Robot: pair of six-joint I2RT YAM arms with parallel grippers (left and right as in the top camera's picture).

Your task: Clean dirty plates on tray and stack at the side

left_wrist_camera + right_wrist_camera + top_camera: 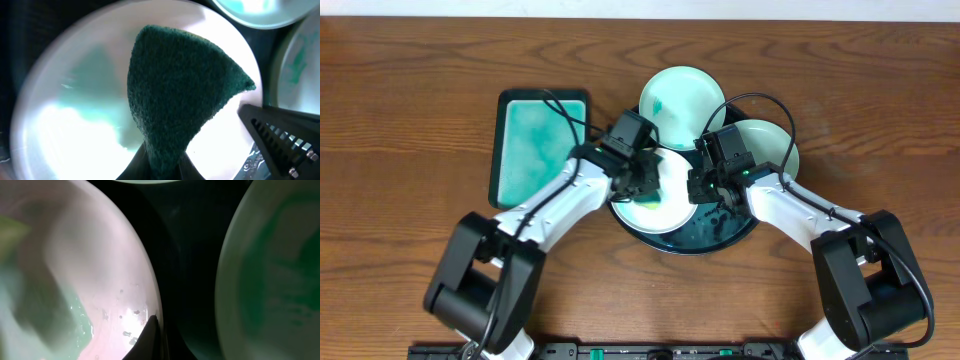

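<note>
The round black tray [720, 235] holds three pale plates. One plate [660, 205] lies at its front left, one [682, 98] at the back and one [772, 148] at the right, both with teal smears. My left gripper [645, 180] is shut on a dark green sponge [180, 95] and presses it on the front plate [75, 125]. My right gripper [698, 190] is shut on that plate's right rim [152, 325]. In the right wrist view the front plate [100, 255] is wet with teal streaks, and the right plate [270, 270] lies beyond the dark tray floor [190, 255].
A rectangular black-edged teal tray [538, 145] lies left of the round tray, close to my left arm. Bare brown wood tabletop [410, 120] surrounds both trays. In the left wrist view my right gripper [280, 135] sits at the front plate's right edge.
</note>
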